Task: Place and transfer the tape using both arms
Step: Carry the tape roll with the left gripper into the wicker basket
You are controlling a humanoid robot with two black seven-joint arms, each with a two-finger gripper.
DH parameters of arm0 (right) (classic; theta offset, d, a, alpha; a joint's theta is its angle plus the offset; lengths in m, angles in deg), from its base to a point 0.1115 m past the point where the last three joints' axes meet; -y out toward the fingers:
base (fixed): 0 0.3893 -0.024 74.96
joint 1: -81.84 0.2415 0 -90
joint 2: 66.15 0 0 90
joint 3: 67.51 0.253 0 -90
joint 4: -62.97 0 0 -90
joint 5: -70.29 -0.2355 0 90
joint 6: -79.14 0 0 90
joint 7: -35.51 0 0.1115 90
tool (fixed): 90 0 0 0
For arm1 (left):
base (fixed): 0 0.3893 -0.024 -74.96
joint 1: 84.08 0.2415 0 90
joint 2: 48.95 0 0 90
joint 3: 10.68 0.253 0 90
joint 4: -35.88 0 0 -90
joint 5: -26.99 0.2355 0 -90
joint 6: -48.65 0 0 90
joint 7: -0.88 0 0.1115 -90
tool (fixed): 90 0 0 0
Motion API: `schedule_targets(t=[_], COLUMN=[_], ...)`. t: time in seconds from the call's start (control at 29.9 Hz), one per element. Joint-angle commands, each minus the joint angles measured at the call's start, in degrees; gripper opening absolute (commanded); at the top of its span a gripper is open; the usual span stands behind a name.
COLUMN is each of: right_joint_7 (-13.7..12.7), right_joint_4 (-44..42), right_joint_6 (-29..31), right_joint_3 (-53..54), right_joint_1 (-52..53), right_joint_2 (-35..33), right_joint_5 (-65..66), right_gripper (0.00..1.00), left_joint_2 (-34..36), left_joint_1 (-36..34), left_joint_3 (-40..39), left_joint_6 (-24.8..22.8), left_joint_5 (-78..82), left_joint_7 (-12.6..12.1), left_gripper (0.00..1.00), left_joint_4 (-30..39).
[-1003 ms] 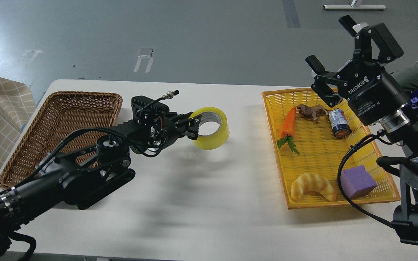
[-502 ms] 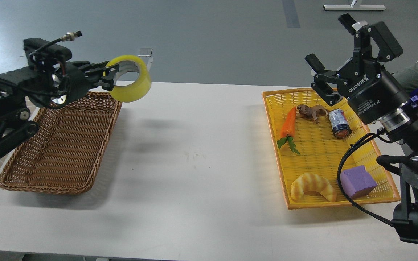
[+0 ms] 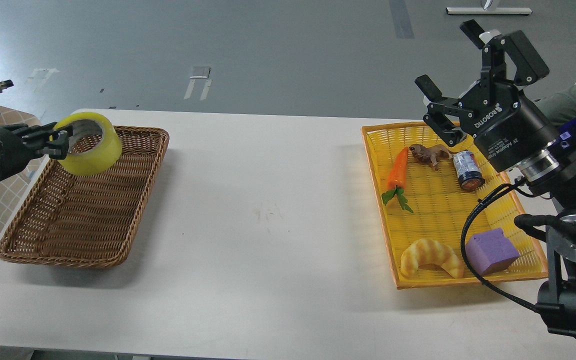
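The tape, a yellow translucent roll with a pale core, hangs in the air over the far left part of the brown wicker basket. My left gripper is shut on the roll's wall, one finger inside the ring, coming in from the left edge. My right gripper is open and empty, raised above the far edge of the yellow tray at the right.
The yellow tray holds a carrot, a small brown toy animal, a can, a croissant and a purple block. The white table lies between basket and tray.
My left arm has swung the tape left from the table's middle and up over the wicker basket. My right gripper has barely shifted.
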Motion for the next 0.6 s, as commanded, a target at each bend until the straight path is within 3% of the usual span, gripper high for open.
schedule_targets(t=[0.0,0.1,0.57], right_joint_7=[0.0,0.0,0.0], right_joint_4=[0.15,0.24,0.41], right_joint_6=[0.0,0.0,0.0], right_joint_3=[-0.01,-0.01,-0.01], right_joint_1=[0.12,0.12,-0.14], right_joint_2=[-0.36,-0.36,-0.28], right_joint_5=[0.0,0.0,1.49], right_gripper=[1.0,1.0,1.0], left_joint_2=[-1.56,-2.97,-5.7], left_joint_1=[2.72,3.17,4.92], left_joint_3=[0.05,0.14,0.14], left_joint_6=[2.54,2.63,2.71], left_joint_5=[-0.43,-0.78,-0.7], left_joint_7=[3.06,4.3,4.74], left_gripper=[0.17,0.17,0.17], left_joint_4=[-4.62,-6.39,-6.39])
